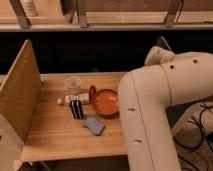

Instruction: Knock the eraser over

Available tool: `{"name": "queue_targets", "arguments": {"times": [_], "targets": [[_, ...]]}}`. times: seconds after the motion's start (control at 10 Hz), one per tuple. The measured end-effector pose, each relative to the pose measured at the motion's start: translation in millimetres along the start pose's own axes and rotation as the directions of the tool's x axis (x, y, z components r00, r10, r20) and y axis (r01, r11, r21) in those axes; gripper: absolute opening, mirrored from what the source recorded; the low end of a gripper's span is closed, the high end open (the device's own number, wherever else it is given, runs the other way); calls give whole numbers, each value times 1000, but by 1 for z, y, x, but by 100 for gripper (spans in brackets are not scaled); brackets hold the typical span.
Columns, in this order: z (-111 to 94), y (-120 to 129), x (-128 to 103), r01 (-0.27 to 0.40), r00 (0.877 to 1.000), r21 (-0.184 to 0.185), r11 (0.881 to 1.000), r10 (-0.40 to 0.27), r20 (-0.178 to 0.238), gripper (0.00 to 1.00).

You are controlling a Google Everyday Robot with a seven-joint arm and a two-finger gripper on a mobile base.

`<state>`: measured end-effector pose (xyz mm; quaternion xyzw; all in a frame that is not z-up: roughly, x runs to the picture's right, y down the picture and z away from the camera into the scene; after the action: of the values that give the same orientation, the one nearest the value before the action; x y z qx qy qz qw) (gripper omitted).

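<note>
The eraser [76,108] is standing untouched mid-frame while the arm [150,115] is looming at right, its gripper out of frame, partly open and closing, probably needing to reach in and topple it.

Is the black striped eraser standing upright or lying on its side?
Upright: the eraser stands tall on the table, left of the orange bowl. The gripper is out of view.
</note>
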<state>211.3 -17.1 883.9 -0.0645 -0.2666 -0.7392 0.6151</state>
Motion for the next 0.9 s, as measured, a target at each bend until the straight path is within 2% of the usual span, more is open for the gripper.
{"name": "queue_targets", "arguments": {"times": [0.1, 0.3, 0.5, 0.7, 0.9], "targets": [[0, 0, 0, 0, 1000, 0, 1000, 0, 0, 41], [0, 0, 0, 4, 1000, -2, 1000, -4, 3, 17], [4, -11, -2, 42, 999, -11, 999, -42, 29, 3], [21, -43, -4, 112, 990, -6, 994, -111, 88, 0], [36, -64, -10, 150, 979, -10, 989, -148, 140, 0]]}}
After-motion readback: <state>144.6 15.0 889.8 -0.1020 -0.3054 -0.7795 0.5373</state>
